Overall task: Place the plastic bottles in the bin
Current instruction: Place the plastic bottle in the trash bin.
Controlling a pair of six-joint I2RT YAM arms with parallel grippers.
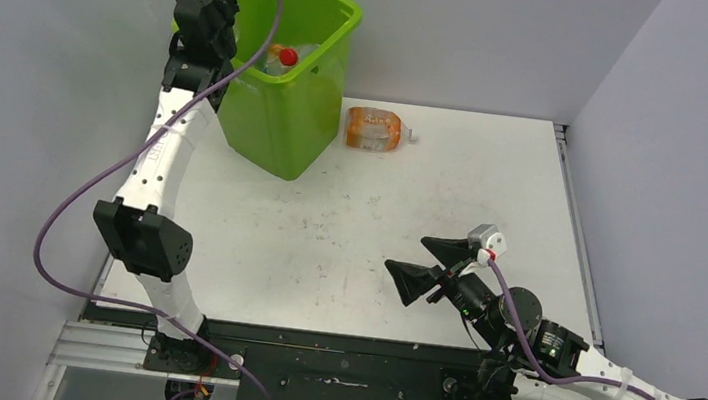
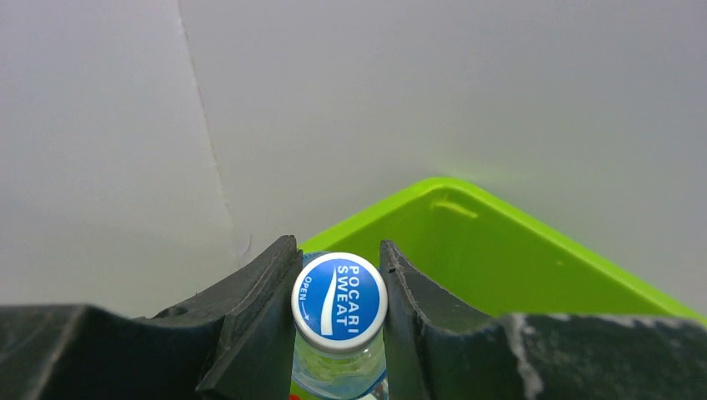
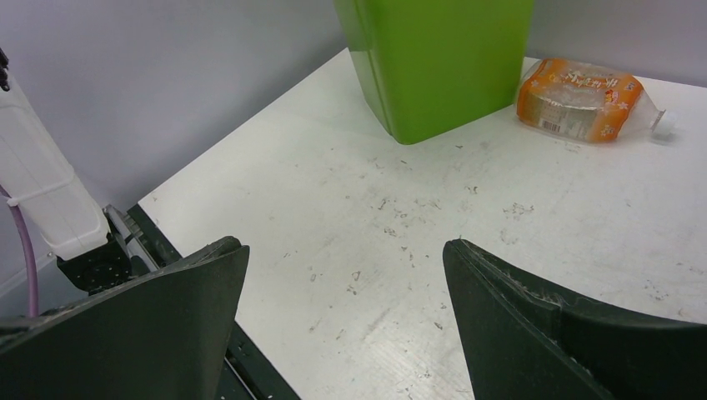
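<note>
Scuffed white table (image 1: 348, 219): orange-labelled bottle (image 1: 375, 129) laid beside the green bin (image 1: 283, 122), clear blue-capped bottle (image 2: 339, 302) clamped by the left gripper (image 2: 338, 267) (right gripper (image 3: 343, 250) spread wide, empty).

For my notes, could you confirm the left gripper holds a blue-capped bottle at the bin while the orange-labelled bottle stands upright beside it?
Not quite: the orange-labelled bottle lies on its side beside the bin, as the top external view shows. The left gripper does hold the blue-capped bottle.
</note>
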